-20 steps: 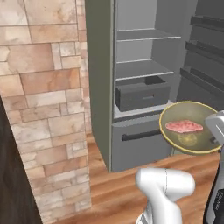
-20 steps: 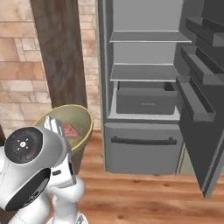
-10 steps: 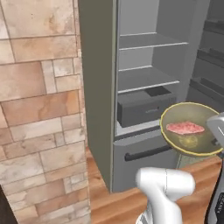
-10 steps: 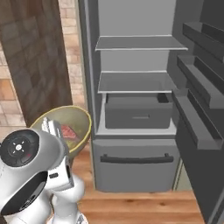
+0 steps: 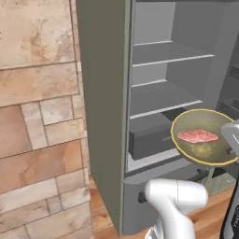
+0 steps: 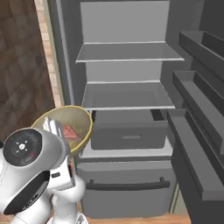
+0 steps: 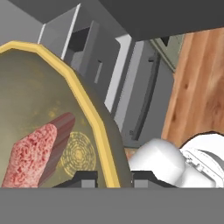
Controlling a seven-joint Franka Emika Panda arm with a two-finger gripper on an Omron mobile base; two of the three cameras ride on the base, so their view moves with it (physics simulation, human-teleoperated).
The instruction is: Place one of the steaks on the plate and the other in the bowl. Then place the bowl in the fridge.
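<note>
Bowl held up at the open fridge.
The gripper pinches the rim of the bowl, pink steak lying inside, right in front of the fridge, level with its inner drawer.

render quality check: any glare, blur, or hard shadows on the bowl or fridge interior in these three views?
Left base view: flat, even light, no glare; the bowl and steak are slightly soft. Right base view: the fridge shelves are crisp, with soft shading under each and no hard shadow; the arm hides part of the bowl. Hand view: the bowl rim is sharp, the steak's grain is clear, and there are no highlights.
</note>
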